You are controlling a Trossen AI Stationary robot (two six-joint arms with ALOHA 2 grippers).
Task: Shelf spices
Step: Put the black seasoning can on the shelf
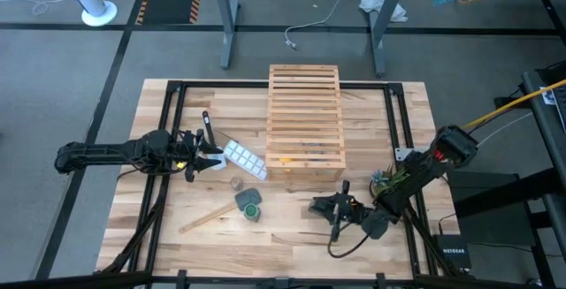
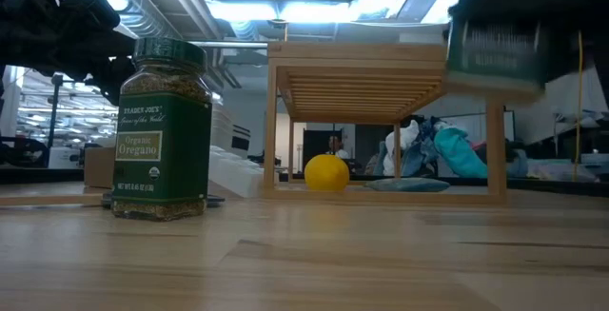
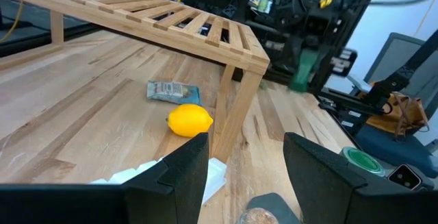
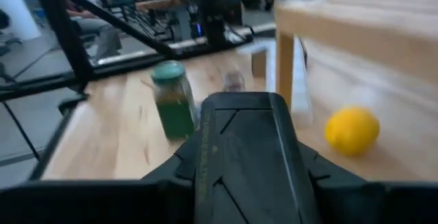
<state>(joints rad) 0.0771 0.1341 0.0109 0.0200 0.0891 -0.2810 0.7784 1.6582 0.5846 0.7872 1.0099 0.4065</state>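
The shelf [image 1: 305, 117], a light wooden slatted rack, stands at the table's middle far side. The green-lidded spice jar [image 2: 162, 130] stands upright on its base on the table, left of the shelf's near end. A tiny clear jar [image 1: 236, 184] stands just beyond it. My right gripper [image 1: 323, 207] is near the table's front right, shut on the dark, black-topped jar [image 2: 500, 40], which hangs above the tabletop. My left gripper [image 3: 246, 162] waits open at the table's left, beside a white tray. My right gripper has the dark jar between its two fingers, and the jar's black boxy top [image 4: 246, 148] fills the gap between them in the wrist view. The fingers come nearly level from the table's right side. The jar is lifted clear of the table.
A lemon [image 2: 326, 173] and a flat bluish packet [image 2: 409, 184] lie under the shelf. A white ice-cube tray [image 1: 243, 158] lies left of the shelf, and a wooden stick [image 1: 208, 218] lies near the front left. Bare tabletop shows at the front middle.
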